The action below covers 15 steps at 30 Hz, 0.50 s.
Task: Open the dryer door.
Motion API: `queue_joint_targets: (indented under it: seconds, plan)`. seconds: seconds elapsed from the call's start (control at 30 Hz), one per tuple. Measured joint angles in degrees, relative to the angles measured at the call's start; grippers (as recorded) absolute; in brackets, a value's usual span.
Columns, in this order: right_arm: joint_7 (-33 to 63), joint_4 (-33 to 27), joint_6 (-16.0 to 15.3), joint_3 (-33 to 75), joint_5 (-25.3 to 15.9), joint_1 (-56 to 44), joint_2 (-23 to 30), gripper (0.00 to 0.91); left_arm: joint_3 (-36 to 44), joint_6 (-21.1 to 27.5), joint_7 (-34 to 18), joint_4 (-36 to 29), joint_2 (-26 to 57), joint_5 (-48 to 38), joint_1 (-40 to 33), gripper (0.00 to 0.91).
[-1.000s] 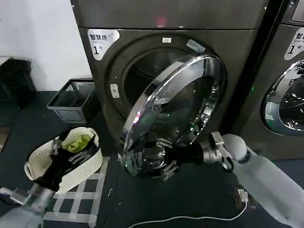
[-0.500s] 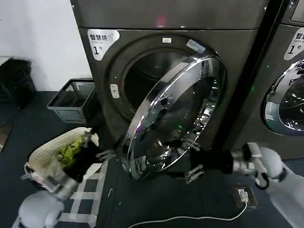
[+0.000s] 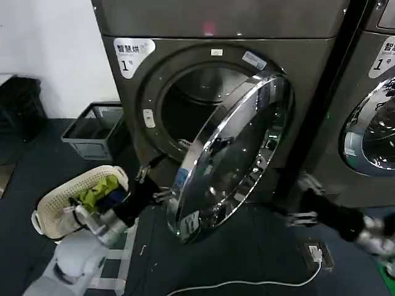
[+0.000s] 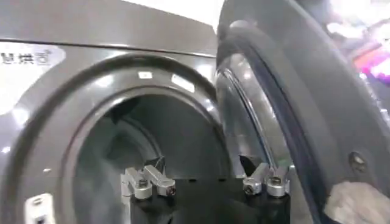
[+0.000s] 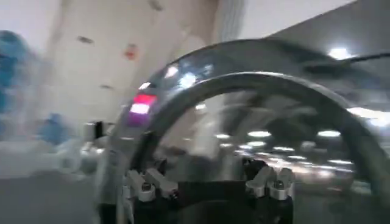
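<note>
My left gripper (image 3: 151,179), fingers spread and empty, sits behind the half-open dryer door (image 3: 231,154); I'd push its inner face outward steadily. Right gripper (image 3: 305,200) waits open, apart.

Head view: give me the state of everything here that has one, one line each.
dryer door: partly open, swung out, drum opening exposed.
left gripper: open, at the door's lower left edge.
right gripper: open, off the door, low to its right.
neighbouring machine's door: closed.
laundry basket: on the floor, holding clothes.
</note>
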Motion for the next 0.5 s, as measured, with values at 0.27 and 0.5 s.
queue_joint_targets:
  seconds: [0.27, 0.5]
  plan:
    - [3.9, -1.5, 5.5, 14.8, -3.1, -8.3, 10.7, 0.907, 5.9, -0.2, 0.0, 1.5, -0.9, -0.5, -4.5, 0.907]
    - [12.5, -4.1, 7.0, 23.2, -9.5, -9.4, 20.2, 0.907, 12.6, -0.2, -0.4, 3.3, -2.5, -0.8, -9.4, 0.907]
